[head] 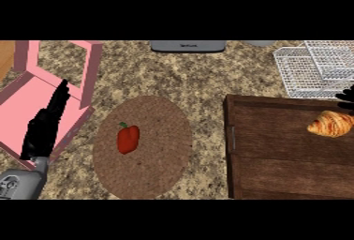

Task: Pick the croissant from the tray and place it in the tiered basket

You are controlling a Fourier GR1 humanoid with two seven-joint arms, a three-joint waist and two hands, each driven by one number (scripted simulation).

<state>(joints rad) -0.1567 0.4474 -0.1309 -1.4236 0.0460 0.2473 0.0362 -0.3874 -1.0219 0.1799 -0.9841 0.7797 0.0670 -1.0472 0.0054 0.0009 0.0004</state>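
- croissant (329, 123): golden brown, paler bands across it
- tray (276, 159): dark brown wood grain
- tiered basket (307, 75): white wire mesh
- desk (200, 79): speckled beige and brown (like granite)
- pepper (128, 139): red, green stem
- mat (159, 164): brown, fine weave
- left robot hand (43, 129): black

Croissant (331, 123), golden-brown, lying flat on dark wooden tray (276, 159) near its far right; white wire tiered basket (311, 70) just beyond.

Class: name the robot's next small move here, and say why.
Probably move the right hand onto the croissant to grasp it: the croissant lies ungrasped on the wooden tray, the hand shows just beyond it at the right edge, and the tiered basket stands close behind.
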